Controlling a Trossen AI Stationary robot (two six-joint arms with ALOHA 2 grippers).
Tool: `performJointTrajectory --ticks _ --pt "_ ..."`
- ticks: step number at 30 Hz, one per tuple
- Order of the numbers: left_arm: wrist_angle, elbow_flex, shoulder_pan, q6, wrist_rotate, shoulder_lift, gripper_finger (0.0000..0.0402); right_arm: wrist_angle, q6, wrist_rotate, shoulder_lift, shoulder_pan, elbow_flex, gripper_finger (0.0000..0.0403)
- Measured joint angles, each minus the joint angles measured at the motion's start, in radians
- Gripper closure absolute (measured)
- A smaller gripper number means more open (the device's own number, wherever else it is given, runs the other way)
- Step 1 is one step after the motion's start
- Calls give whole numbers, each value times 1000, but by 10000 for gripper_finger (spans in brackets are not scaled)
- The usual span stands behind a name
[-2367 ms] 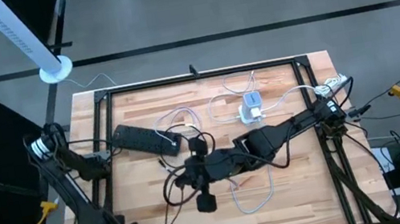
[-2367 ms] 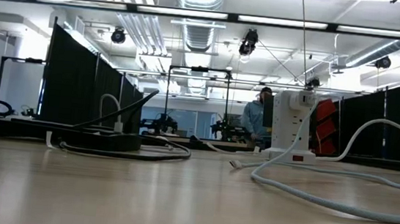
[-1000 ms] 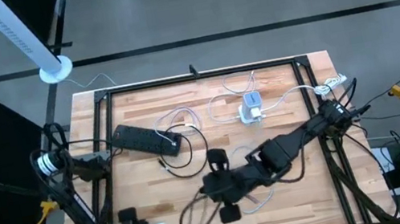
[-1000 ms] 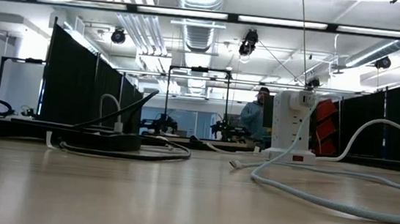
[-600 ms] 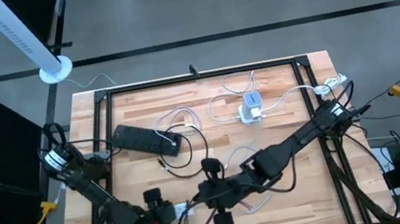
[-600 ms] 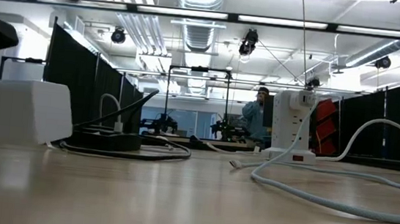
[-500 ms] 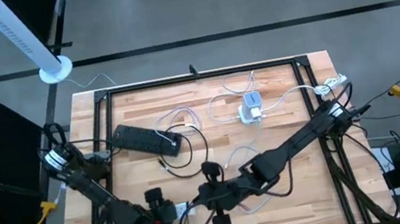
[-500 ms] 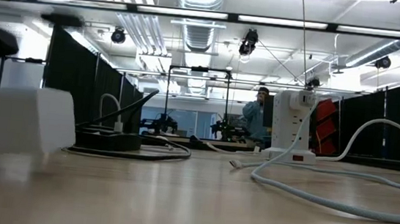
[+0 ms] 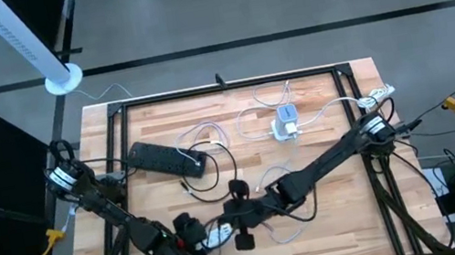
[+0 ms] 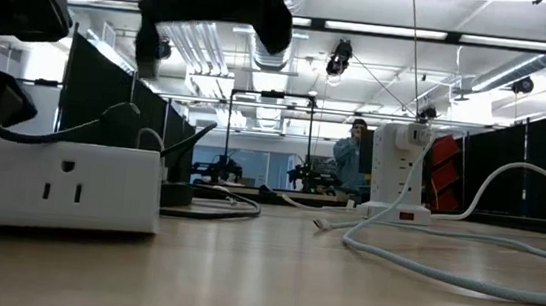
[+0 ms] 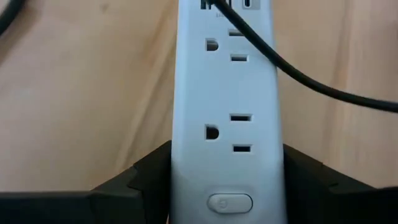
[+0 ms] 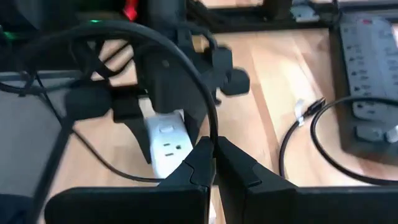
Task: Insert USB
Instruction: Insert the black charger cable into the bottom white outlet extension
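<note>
At the surface's near edge: white rigid plastic power strip (image 11: pixel 224 118), clamped across its switch end by the left end effector (image 11: pixel 224 186). Right end effector (image 12: pixel 214 163), fully closed, pinches a thin black limp cable (image 12: pixel 186 93); best gripped close behind its stiff plug.

L gripper (image 9: pixel 197 234) w/ white power strip (image 9: pixel 218 234): swung in from table's left edge, now just beside R gripper (image 9: pixel 225 224); R gripper: pulled nearer front edge

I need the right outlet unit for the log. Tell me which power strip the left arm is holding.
The white power strip, clamped between the left gripper jaws at the table's front. The black strip and the white cube tower lie untouched farther back.
</note>
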Motion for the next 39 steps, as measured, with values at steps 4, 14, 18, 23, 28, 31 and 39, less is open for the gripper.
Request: performJointTrajectory --ticks 4,14,18,23,28,31,39 --pt "-7 -3 0 -7 -18 1 197 30 -4 -13 31 5 -10 403" --pt "-27 -2 -1 -7 -19 3 197 87 6 -24 118 19 -11 403" --pt "-30 -2 -9 -8 -16 4 197 84 -43 -23 118 18 -11 403" --pt "-36 -3 -29 -8 -18 4 197 73 -89 -33 114 16 -12 403" --pt "-40 -4 -54 3 -18 4 197 92 -121 -63 116 16 -17 403" --pt "-42 -4 -58 14 -17 3 197 123 -143 -84 117 16 -19 403" --pt "-41 -4 -60 63 -14 3 197 240 -176 -106 117 16 -59 403"
